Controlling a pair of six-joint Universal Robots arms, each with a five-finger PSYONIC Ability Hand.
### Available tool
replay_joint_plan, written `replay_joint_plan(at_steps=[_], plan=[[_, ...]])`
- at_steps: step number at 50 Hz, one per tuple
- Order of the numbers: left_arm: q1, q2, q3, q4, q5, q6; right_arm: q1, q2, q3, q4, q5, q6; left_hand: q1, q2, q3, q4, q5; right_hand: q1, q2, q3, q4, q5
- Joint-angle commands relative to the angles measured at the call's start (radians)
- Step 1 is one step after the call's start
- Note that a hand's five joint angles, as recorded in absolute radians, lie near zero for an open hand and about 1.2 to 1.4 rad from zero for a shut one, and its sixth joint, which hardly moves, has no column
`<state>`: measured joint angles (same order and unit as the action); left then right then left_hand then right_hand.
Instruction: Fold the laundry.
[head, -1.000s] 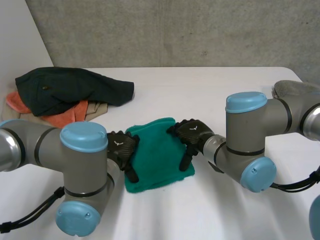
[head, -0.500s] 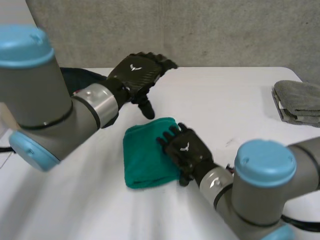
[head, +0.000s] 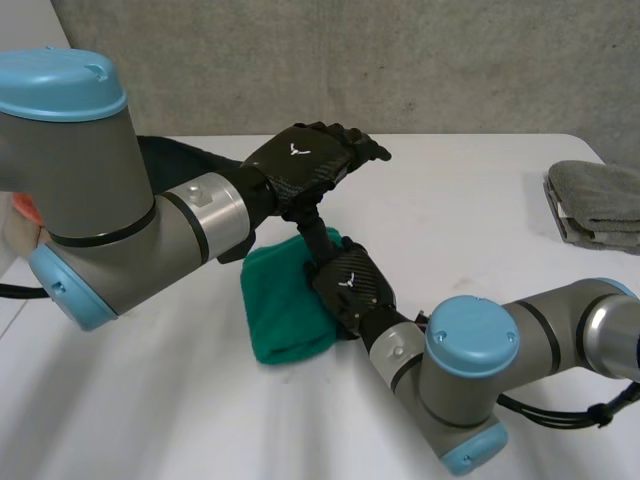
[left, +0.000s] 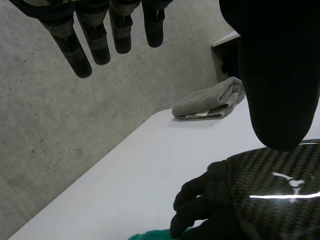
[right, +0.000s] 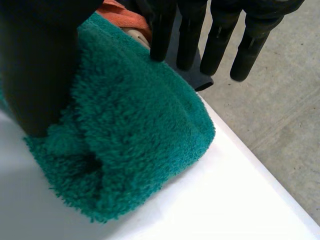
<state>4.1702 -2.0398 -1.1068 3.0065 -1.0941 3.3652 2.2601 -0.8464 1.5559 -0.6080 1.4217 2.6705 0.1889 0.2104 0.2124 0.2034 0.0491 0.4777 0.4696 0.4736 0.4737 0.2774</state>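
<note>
Looking down from the head view, you have the green towel (head: 285, 310) folded into a thick bundle near the middle of the white table (head: 450, 200). Your right hand (head: 350, 288) lies palm down on the towel's right side. In the right wrist view its fingers (right: 215, 42) are straight and spread above the terry pile, and the thumb (right: 40, 65) rests against the bundle's near end, so the hand is wide and grips nothing. Your left hand (head: 310, 170) hangs in the air above the towel and the right hand. Its fingers (left: 82, 50) are straight and apart, holding nothing. A folded grey towel (head: 598, 205) sits well apart at the table's right edge. A dark garment (head: 175, 158) lies behind the left arm, with an orange cloth (right: 117, 11) beside it, just past the green towel.
</note>
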Motion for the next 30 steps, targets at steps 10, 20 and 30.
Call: replay_joint_plan(at_steps=[10, 20, 30], plan=[[0.008, 0.004, 0.001, 0.000, 0.000, -0.001, -0.004, 0.053, -0.143, 0.027, -0.021, -0.001, 0.013, -0.009, -0.011, -0.002, -0.022, 0.919, 0.927, 0.923, 0.923, 0.944], [0.013, 0.033, 0.044, 0.028, -0.003, -0.003, -0.151, -0.051, -0.244, 0.013, -0.035, 0.031, 0.010, -0.012, -0.014, -0.005, -0.025, 0.919, 0.927, 0.923, 0.923, 0.944], [0.025, 0.069, 0.067, 0.072, -0.003, -0.069, -0.382, -0.063, -0.413, -0.024, -0.055, 0.196, 0.013, -0.009, -0.011, -0.002, -0.022, 0.919, 0.927, 0.923, 0.923, 0.944]])
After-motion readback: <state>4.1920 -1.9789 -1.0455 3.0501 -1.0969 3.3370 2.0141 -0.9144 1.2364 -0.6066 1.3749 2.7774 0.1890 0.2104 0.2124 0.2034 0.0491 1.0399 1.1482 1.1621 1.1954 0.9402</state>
